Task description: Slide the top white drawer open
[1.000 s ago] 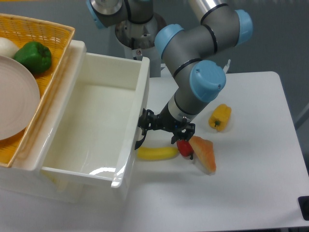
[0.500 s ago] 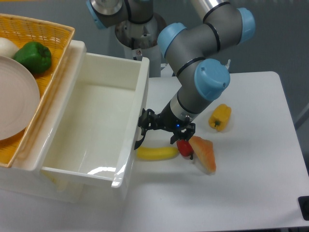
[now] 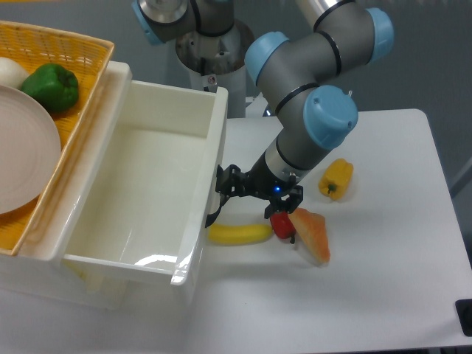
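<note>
Black two-finger gripper: carried on the grey arm with light-blue joint caps, positioned at the front face of the drawer, level with its handle. The fingers are seen close against the curved black handle; they are spread wide open.

Large glossy white plastic drawer, deep rectangular box, upper one: seen slid well out of the white cabinet body, its interior exposed and bare, a highlight visible on its floor near the lower edge. Its front panel faces right, toward the table.

White tabletop: set to the right of the drawer.

Yellow banana: laid on the table just beside the drawer front, below the gripper.

Small red item: placed between the banana and an orange-and-white wedge-shaped piece, touching or nearly touching both.

Yellow bell pepper: set apart on the table, right of the arm.

Yellow woven basket: located on the cabinet top at upper left. Contained within: a green bell pepper, a pale pink round plate and a white rounded object, partly cut off by the edge.
</note>
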Robot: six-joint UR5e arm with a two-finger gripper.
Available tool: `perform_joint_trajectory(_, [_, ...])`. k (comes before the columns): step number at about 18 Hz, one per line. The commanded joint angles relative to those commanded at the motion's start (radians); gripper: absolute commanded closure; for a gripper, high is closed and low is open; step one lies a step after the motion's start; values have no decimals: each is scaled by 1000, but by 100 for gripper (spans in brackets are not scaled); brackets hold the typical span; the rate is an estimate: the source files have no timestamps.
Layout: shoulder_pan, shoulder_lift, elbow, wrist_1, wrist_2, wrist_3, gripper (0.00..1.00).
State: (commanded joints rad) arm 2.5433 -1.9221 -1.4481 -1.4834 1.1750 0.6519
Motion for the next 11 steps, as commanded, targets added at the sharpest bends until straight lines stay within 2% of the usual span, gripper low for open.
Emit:
perform_joint_trajectory(3, [8,2,3,26,3,9,0])
perform_joint_trajectory(4, [6,0,8,75,11,29,0])
perform_joint_trajectory(6, [3,0,3,121,40,67,0])
perform_joint_trajectory(11, [11,0,2,130,94,179,0])
